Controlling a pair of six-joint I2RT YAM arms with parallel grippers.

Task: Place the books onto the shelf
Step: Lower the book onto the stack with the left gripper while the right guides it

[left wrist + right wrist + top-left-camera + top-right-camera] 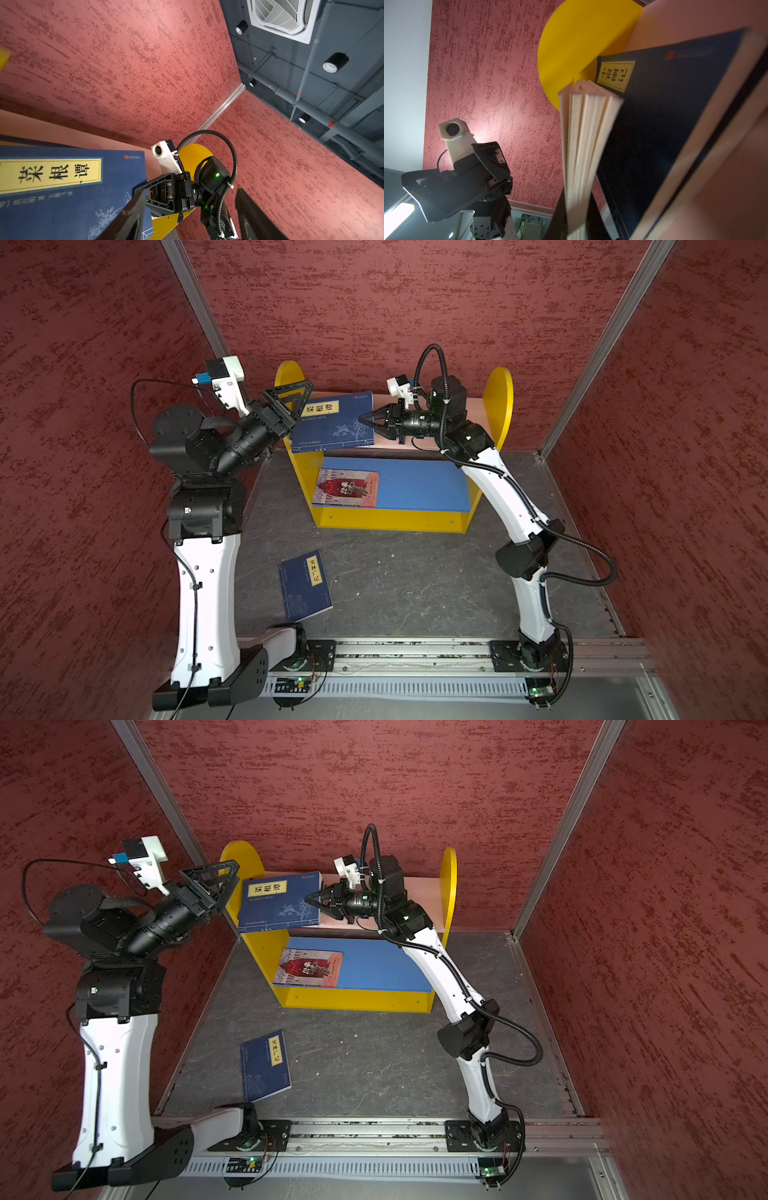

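Just outside the left side panel of the shelf, the left gripper hangs with its fingers spread. The left wrist view shows nothing between them.

In front of the shelf, toward its left end, a loose navy book lies flat on the table.

At the left end of the shelf's pink upper board, the top navy book lies label up and overhangs the front edge. Below it, the red book lies on the blue lower board.

The right gripper reaches over the upper board from the shelf's right. Its fingers are clamped on the top navy book's page edge, a grip the right wrist view shows. That view also shows a second navy book against the pink board, hidden in both top views.
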